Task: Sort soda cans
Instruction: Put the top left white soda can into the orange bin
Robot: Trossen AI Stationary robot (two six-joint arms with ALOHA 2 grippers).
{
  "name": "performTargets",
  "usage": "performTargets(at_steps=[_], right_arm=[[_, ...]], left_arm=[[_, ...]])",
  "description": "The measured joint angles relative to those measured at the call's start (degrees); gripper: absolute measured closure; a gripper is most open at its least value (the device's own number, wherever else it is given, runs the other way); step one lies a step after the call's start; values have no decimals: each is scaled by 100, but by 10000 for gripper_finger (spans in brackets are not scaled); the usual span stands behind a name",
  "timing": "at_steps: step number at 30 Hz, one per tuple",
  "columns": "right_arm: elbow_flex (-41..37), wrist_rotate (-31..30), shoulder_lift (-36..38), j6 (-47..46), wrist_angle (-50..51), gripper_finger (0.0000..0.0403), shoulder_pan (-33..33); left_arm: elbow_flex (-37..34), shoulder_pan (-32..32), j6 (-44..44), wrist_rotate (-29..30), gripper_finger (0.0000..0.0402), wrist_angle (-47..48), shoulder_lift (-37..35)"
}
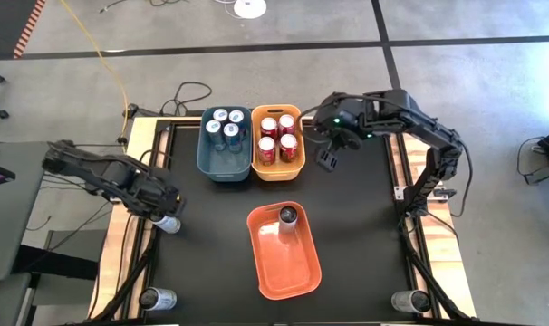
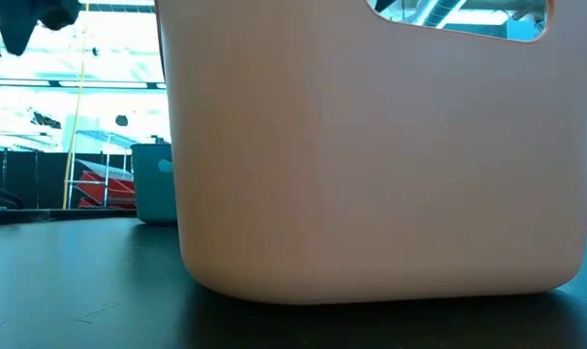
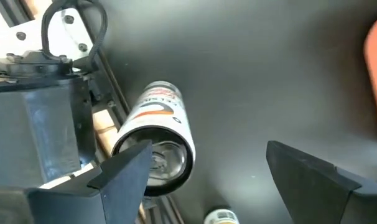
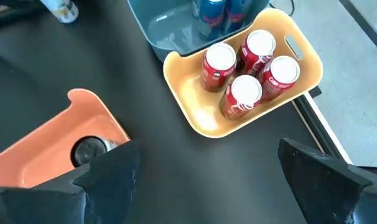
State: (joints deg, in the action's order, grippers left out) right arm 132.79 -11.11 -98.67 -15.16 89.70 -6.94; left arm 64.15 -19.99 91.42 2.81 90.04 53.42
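Left tool approaching a silver can

The left tool (image 3: 201,180), jaws wide, is above the silver can (image 3: 156,140) standing at the surface's left edge; next, closing squarely. The right tool (image 4: 204,180) is hovering wide, empty.

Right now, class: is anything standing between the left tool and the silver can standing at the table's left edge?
Nothing visible: the open left tool hangs directly over the upright silver can, with the table's edge rail right beside it.
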Motion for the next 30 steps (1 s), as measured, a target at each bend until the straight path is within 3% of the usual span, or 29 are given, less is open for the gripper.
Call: performTargets(at_steps=[8,13,19,26,30], right_arm=[[-568,4,-4,6,-72,19,9],[-831,4,-7,20,-219,19,4],[-944,51,-3,20,-566,19,-66],[-941,72,0,20,-619,19,-72],[-941,72,0,14,-565,19,-45]], left_arm=[[-127,11,-149,-76,105,13,227],[435,24,-866,703,118,2,456],[1718,305,-2631,1255,121,-3,1015],[3685,485,-5384,1695,121,-44,2269],[4186,490,-6938,1694,121,-13,2757]])
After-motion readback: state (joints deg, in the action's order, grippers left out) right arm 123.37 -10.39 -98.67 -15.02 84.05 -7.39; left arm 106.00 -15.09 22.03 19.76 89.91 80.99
